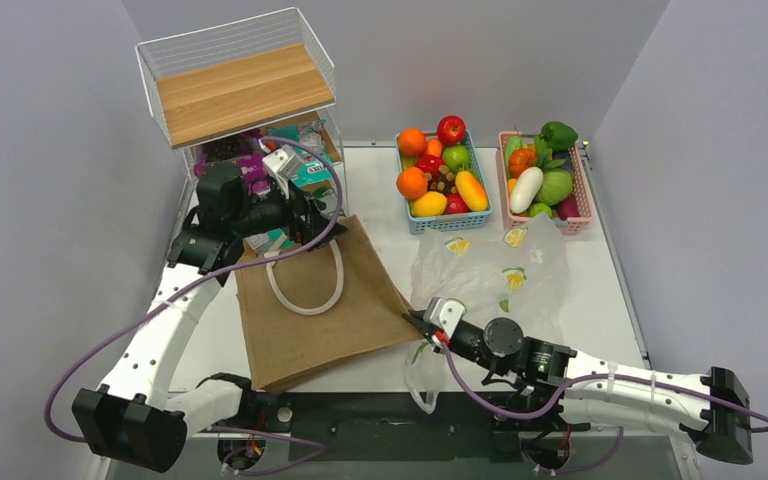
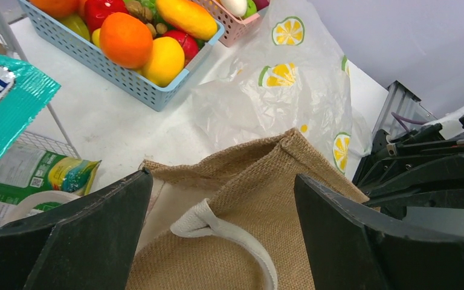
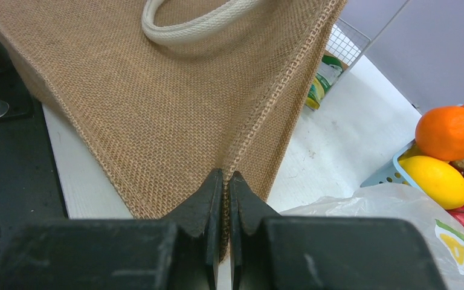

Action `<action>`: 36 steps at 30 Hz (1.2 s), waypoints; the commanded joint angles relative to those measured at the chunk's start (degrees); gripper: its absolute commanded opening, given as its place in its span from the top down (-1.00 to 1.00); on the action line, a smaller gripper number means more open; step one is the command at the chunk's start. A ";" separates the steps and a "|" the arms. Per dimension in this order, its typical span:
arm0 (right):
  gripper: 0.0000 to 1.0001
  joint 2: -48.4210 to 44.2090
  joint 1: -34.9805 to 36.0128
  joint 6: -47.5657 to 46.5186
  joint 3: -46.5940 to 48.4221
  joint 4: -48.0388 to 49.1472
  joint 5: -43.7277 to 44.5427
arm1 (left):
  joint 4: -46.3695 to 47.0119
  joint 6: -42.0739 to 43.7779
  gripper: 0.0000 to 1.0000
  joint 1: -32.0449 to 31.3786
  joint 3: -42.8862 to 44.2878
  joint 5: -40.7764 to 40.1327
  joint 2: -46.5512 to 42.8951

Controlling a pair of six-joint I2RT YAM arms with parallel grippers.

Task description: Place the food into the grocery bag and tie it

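The grocery bag [image 1: 490,270], thin plastic with lemon prints, lies crumpled at the right centre; it also shows in the left wrist view [image 2: 278,90] and the right wrist view [image 3: 386,205]. A burlap tote [image 1: 310,310] with white handles lies in the middle. My right gripper [image 1: 418,322] is shut on the tote's right side seam [image 3: 266,115], pinched between the jaws [image 3: 226,175]. My left gripper [image 1: 310,215] is open and empty, its fingers spread over the tote's top edge and handle [image 2: 222,176]. Round orange and yellow fruits [image 2: 125,39] sit in a blue basket [image 1: 408,222]. Teal [image 2: 6,103] and green [image 2: 42,175] packets lie under the shelf.
A wire rack with a wooden shelf [image 1: 240,90] stands at the back left over the packets. A pink basket [image 1: 587,200] of toy vegetables stands at the back right beside the blue one. The plastic bag hangs over the table's front edge near my right arm.
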 commanded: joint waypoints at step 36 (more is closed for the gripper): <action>-0.79 -0.66 0.70 17.82 14.73 -4.42 28.23 | -14.76 -4.46 1.00 -37.38 5.22 -29.58 -5.74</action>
